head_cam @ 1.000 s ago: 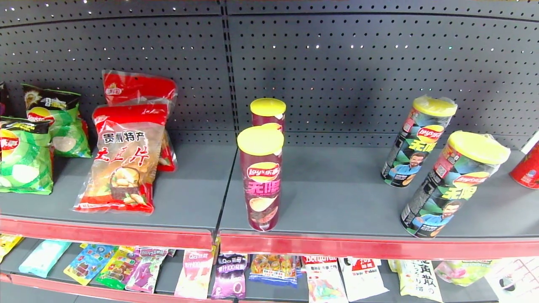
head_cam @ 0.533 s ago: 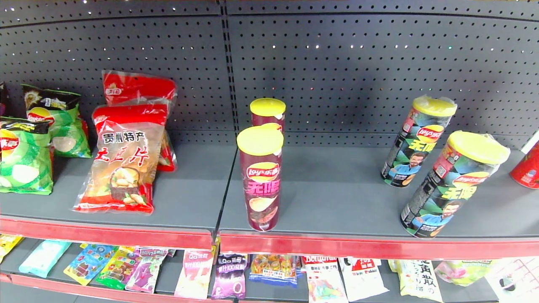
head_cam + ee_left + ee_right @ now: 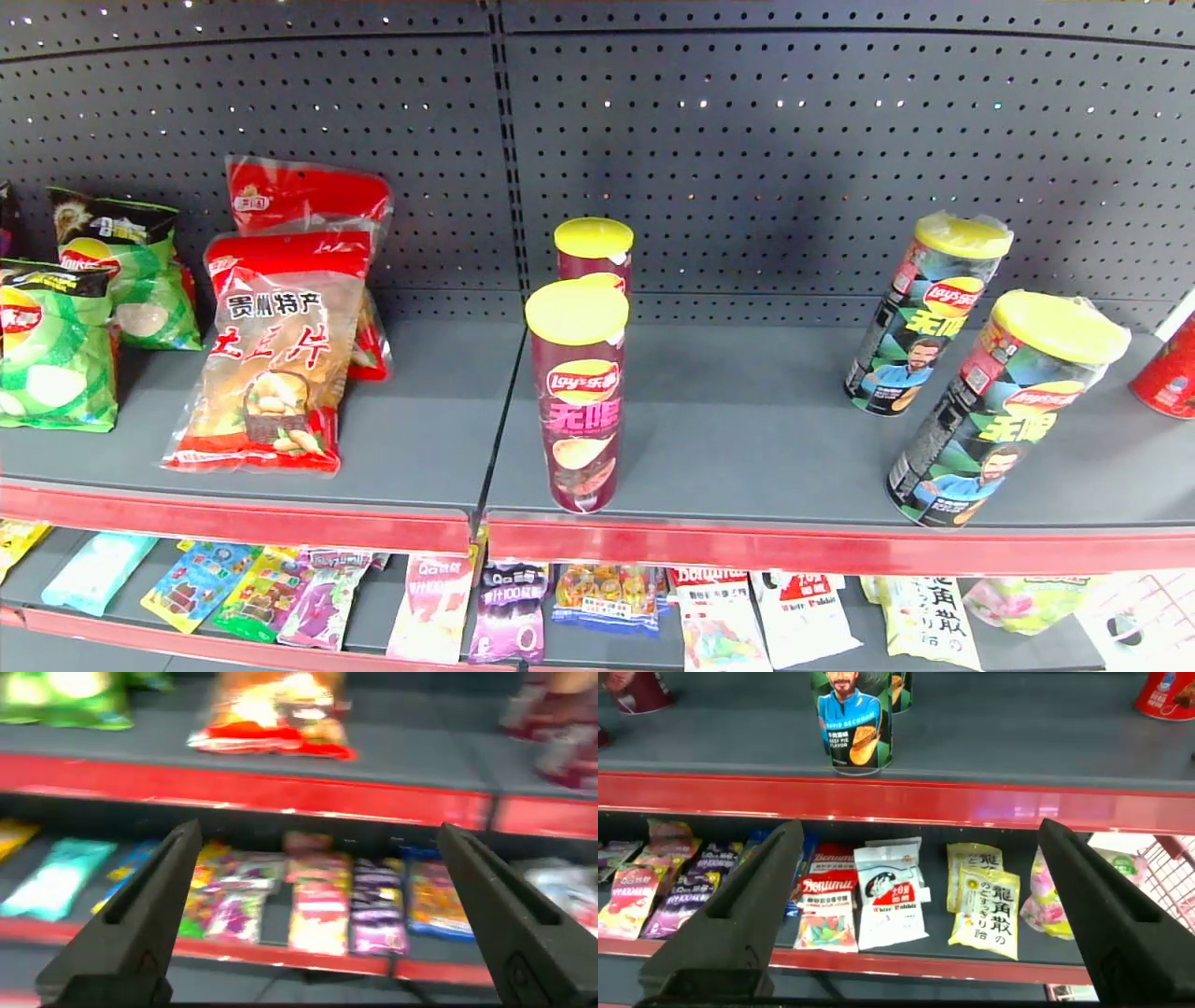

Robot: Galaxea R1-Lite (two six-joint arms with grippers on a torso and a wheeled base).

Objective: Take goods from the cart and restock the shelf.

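The grey shelf [image 3: 747,439] with a red front lip carries two maroon chip cans [image 3: 579,392] with yellow lids, one behind the other. To their right stand two dark cans [image 3: 1004,411], the nearer one at the lip. My left gripper [image 3: 318,831] is open and empty, facing the red lip [image 3: 280,789] and the lower shelf's snack packets [image 3: 318,905]. My right gripper [image 3: 920,826] is also open and empty, below the front dark can [image 3: 852,719]. A pink wire cart [image 3: 1167,868] shows beside the lower shelf.
Red potato-slice bags [image 3: 275,355] and green chip bags [image 3: 56,345] lie on the shelf's left half. A red can [image 3: 1167,373] stands at the far right. Bare shelf surface lies between the maroon and dark cans. Small packets [image 3: 887,905] line the lower shelf.
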